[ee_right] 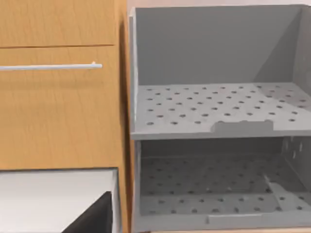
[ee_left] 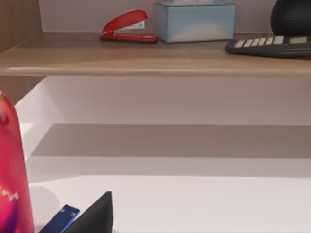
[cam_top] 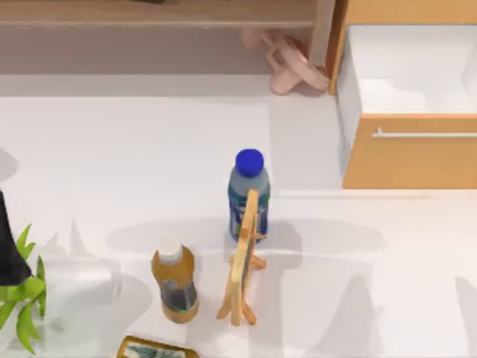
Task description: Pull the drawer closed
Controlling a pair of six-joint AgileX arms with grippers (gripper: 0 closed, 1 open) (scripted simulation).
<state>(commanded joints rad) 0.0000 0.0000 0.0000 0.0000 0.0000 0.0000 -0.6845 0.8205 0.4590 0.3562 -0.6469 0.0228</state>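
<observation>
Wooden-fronted drawer (cam_top: 406,112) stands open, right of the blue-capped bottle (cam_top: 248,195); rigid, probably slides easily.
Top view: press its front beside the silver bar handle (cam_top: 425,135). Right wrist view: handle left of grey perforated rack (ee_right: 218,116). Jaw states: cannot tell.

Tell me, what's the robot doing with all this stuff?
Nothing is being held right now. The drawer at the table's right side stands pulled out, so its white inside shows, and its silver handle is untouched. In the middle of the table stand a blue-capped bottle, a small wooden easel and an orange bottle. Closing the drawer hasn't happened yet.
</observation>
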